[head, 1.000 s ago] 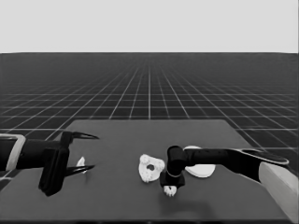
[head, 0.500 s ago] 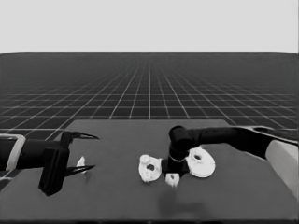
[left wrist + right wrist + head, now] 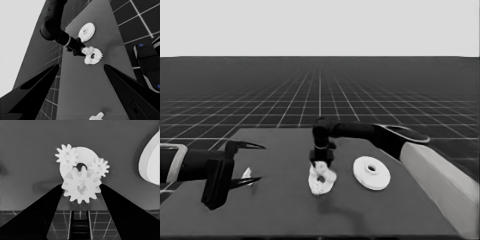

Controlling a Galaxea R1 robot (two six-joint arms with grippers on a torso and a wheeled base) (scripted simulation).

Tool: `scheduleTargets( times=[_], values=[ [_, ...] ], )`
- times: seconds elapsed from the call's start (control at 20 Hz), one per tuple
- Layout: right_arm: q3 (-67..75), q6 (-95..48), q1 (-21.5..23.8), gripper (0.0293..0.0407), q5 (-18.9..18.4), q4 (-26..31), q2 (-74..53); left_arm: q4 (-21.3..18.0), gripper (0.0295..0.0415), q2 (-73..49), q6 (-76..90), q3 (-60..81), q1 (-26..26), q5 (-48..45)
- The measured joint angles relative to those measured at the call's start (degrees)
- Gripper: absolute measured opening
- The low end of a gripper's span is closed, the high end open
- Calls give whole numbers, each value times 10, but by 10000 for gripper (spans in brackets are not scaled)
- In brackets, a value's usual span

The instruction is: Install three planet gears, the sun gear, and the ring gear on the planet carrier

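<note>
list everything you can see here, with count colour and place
smaller round part: 1, white, mid table, under the right end effector
gears on it: 2, white, on its rim
gear in the fingers: 1, white, just over the smaller round part
larger round part: 1, white, flat on the table, beside the smaller one
thin white piece: 1, white, left end of the table, below the left end effector's fingers
table: 1, dark
left end effector: 1, black, open, waiting over the left end
right end effector: 1, black, shut on a gear, over the smaller round part
</note>
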Motion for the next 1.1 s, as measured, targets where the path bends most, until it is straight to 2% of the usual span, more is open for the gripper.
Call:
scheduleTargets(
  times=[0.1,0.2,0.3,1.1],
  values=[
    [-5,-3,0,310,0,0,2,0,385,0,0,0,0,0],
    [-30,-18,-46,310,13,-44,9,0,385,0,0,0,0,0],
    [-42,-25,-62,310,19,-59,13,0,385,0,0,0,0,0],
    [-50,22,-78,309,23,-66,13,0,385,0,0,0,0,0]
  ],
)
